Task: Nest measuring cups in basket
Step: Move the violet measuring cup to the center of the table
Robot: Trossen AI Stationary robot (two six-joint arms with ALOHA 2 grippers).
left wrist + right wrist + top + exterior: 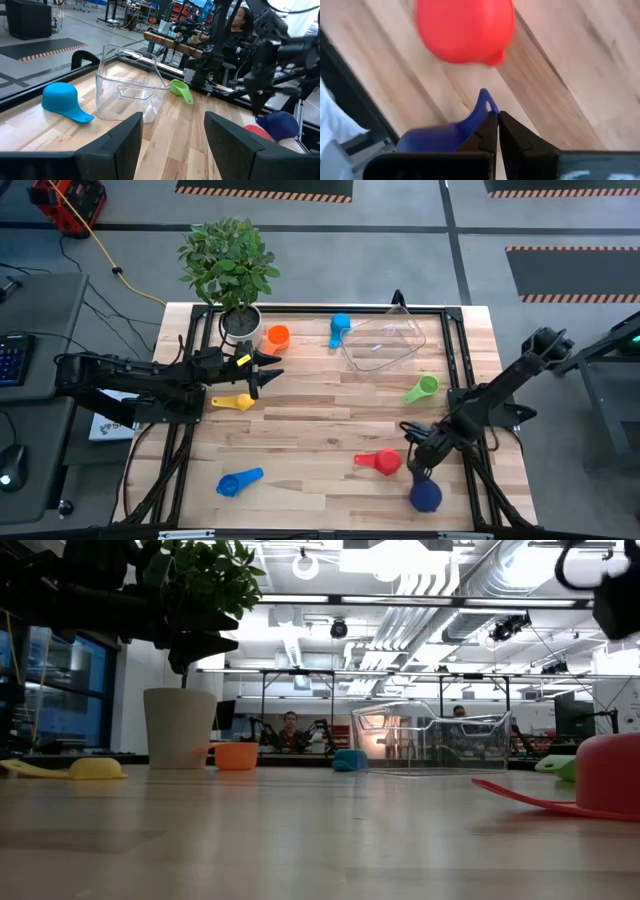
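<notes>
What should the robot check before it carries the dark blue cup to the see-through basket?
1. Right pincer shut on the dark blue cup by its handle: ok.
2. Cup off the table: it looks raised in the left wrist view, but cannot tell for sure.
3. Basket upright with its mouth open: ok.
4. Red cup lies close beside the held cup, so lift before swinging across: not ok yet.
5. Green cup lies between the pincer and the basket: pass above it; cannot tell the clearance.
6. Left pincer open, waiting near the plant pot, away from the basket: ok.
</notes>
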